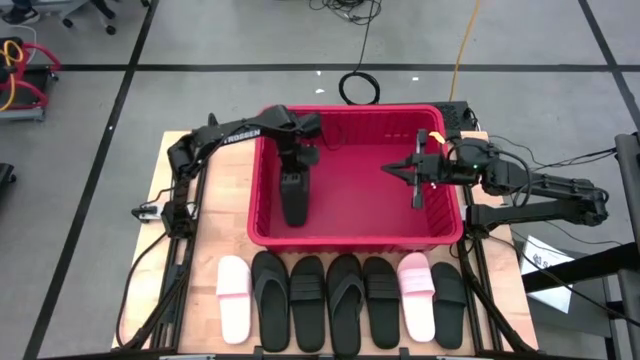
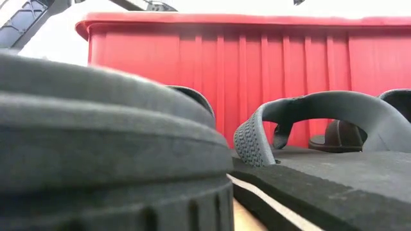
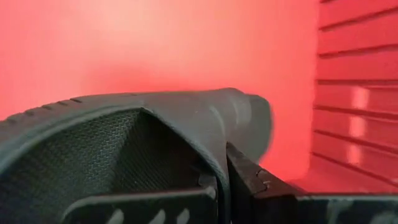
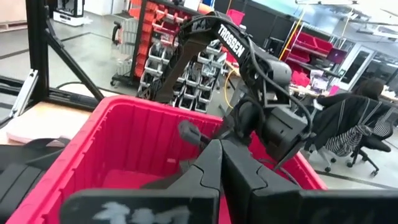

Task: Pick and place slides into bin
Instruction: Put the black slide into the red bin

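Observation:
My left gripper (image 1: pixel 293 172) reaches down into the red bin (image 1: pixel 450 225) and is shut on a black slide (image 1: pixel 294 198), which fills the left wrist view (image 3: pixel 124 130). My right gripper (image 1: pixel 395 170) hangs shut and level over the bin's right half, holding nothing; its fingers (image 4: pixel 211 168) point at the left arm. On the table in front of the bin lie several slides in a row, soles down: a pale pink one (image 1: pixel 233 297) at the left, black ones (image 1: pixel 343 300) in the middle, another pink one (image 1: pixel 415 293) and a black one (image 1: pixel 448 303). My left gripper pinches a thin rubber edge of the black slide (image 3: pixel 222 163), seemingly on its arched strap, between its two fingers (image 3: pixel 252 180). The fingers come steeply from above, at the slide's far end (image 1: pixel 293 182). The slide runs lengthwise toward the bin's near wall. Whether its near end (image 1: pixel 295 218) rests on the bin floor I cannot tell.
The bin's slotted walls (image 3: pixel 354 93) stand close around the held slide. The low view is filled by black slides (image 2: pixel 308 122) in front of the bin's near wall (image 2: pixel 192 51). Bare wood shows left of the bin (image 1: pixel 205 215). Beyond the table a person sits at a desk (image 4: pixel 364 106).

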